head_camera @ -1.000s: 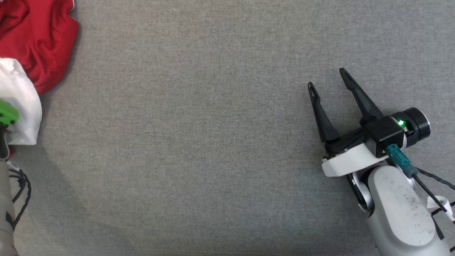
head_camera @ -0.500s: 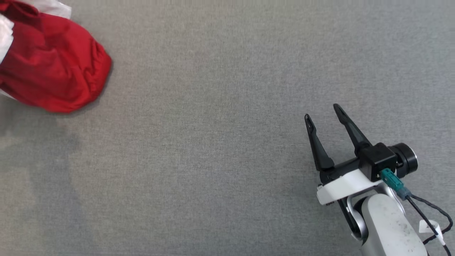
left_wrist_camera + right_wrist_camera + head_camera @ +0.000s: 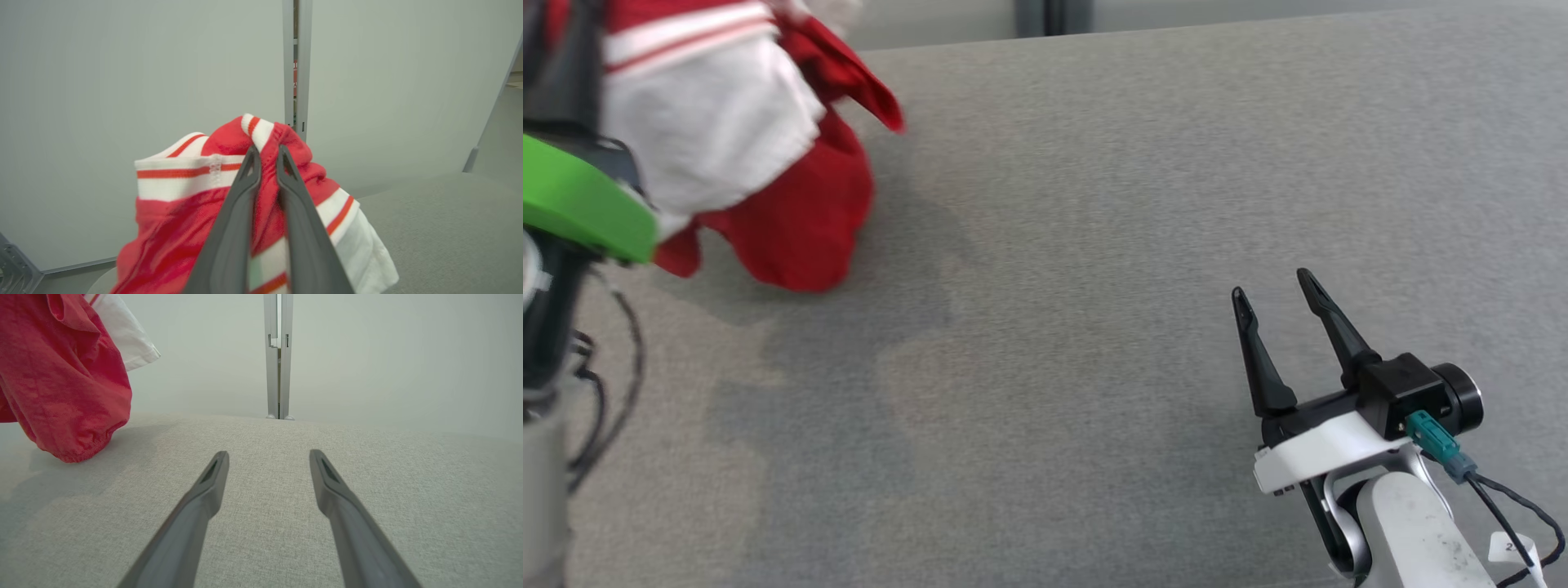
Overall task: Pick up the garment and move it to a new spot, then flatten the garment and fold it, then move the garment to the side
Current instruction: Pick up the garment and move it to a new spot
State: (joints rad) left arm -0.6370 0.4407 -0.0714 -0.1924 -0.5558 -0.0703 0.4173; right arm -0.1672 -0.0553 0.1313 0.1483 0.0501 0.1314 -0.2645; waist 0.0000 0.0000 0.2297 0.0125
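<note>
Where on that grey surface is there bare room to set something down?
The grey surface is bare across its wide middle, between the garment and the open right gripper, and beyond that gripper. The left is crowded: the left gripper holds the garment there.

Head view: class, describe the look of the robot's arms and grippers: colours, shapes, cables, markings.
The right gripper has two long, dark, tapering fingers on a white bracket, with a black camera block, a teal connector and a black cable carrying a white tag. Its forearm is pale grey, speckled with dark marks. The left arm shows a green plate and black cables.
</note>
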